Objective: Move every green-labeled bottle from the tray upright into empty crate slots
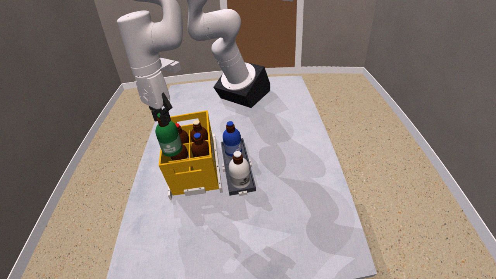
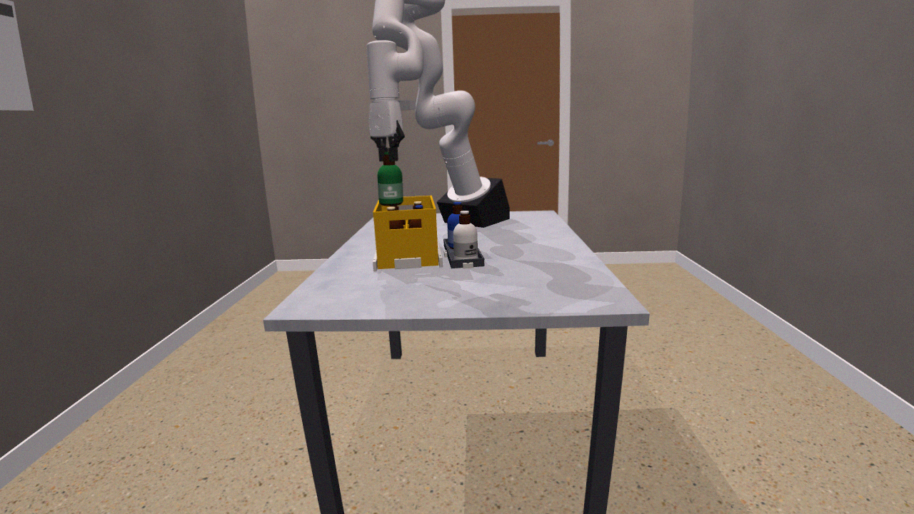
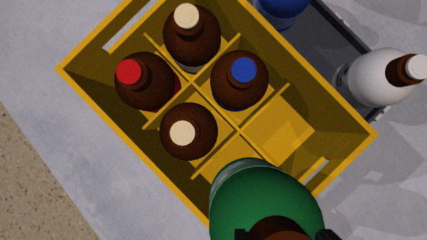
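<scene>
My gripper (image 1: 160,112) (image 2: 387,153) (image 3: 283,235) is shut on the neck of the green-labeled bottle (image 1: 168,138) (image 2: 390,185) (image 3: 263,197) and holds it upright. The bottle hangs over the front left corner of the yellow crate (image 1: 188,173) (image 2: 406,239) (image 3: 310,93), its bottom about level with the rim. Several brown bottles stand in the crate's rear and middle slots, with a red cap (image 3: 129,71), a blue cap (image 3: 243,70) and cream caps (image 3: 186,16) (image 3: 182,133). The two front slots (image 3: 280,130) hold no bottle.
The grey tray (image 1: 242,189) (image 2: 464,261) (image 3: 333,43) lies right of the crate with a blue bottle (image 1: 231,138) (image 3: 280,7) and a white bottle (image 1: 239,171) (image 2: 465,239) (image 3: 373,81) standing on it. The robot base (image 1: 242,86) stands behind on the table (image 1: 277,208).
</scene>
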Available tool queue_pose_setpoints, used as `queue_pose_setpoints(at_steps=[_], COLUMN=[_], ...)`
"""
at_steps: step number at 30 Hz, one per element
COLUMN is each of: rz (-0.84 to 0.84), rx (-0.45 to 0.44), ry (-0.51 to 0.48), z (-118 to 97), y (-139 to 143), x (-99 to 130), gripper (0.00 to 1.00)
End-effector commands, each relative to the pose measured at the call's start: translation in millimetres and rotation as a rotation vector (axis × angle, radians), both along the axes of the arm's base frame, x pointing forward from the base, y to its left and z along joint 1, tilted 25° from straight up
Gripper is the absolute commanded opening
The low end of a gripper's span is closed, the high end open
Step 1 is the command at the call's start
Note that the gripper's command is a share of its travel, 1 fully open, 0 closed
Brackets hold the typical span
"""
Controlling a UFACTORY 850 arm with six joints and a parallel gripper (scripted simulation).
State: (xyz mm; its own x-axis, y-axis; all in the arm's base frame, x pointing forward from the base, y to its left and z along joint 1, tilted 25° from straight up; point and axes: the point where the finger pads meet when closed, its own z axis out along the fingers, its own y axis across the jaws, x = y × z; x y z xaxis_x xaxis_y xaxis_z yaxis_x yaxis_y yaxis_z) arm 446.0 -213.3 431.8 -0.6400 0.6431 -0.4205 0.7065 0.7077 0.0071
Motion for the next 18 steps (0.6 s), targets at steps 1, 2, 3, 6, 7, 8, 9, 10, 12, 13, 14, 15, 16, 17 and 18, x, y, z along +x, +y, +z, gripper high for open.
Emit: queue_pose_setpoints(at_steps=[1, 2, 3, 6, 7, 8, 9, 10, 12, 13, 14, 15, 16, 17, 18], rz=[0.0, 0.0, 0.0, 0.0, 0.0, 0.0, 0.0, 0.0, 0.0, 0.0, 0.0, 0.0, 0.0, 0.0, 0.0], rx=[0.0, 0.0, 0.0, 0.0, 0.0, 0.0, 0.0, 0.0, 0.0, 0.0, 0.0, 0.0, 0.0, 0.0, 0.0], ry=[-0.001, -0.001, -0.001, -0.001, -0.001, -0.001, -0.001, -0.001, -0.001, -0.001, -0.001, -0.001, -0.001, -0.001, -0.001], z=[1.7, 1.8, 2.0, 2.3, 2.3, 2.3, 2.4, 2.5, 2.6, 2.6, 2.7, 2.7, 2.7, 2.7, 2.7], y=[-2.2, -2.6, -2.9, -3.8, -3.8, -3.8, -4.0, -4.2, -4.5, -4.6, -4.7, -4.8, -4.9, -4.9, -4.9], x=[0.7, 0.7, 0.8, 0.9, 0.9, 0.9, 1.0, 1.0, 1.1, 1.1, 1.1, 1.1, 1.1, 1.1, 1.1], gripper=[0.0, 0.0, 0.0, 0.0, 0.0, 0.0, 0.0, 0.0, 0.0, 0.0, 0.0, 0.0, 0.0, 0.0, 0.0])
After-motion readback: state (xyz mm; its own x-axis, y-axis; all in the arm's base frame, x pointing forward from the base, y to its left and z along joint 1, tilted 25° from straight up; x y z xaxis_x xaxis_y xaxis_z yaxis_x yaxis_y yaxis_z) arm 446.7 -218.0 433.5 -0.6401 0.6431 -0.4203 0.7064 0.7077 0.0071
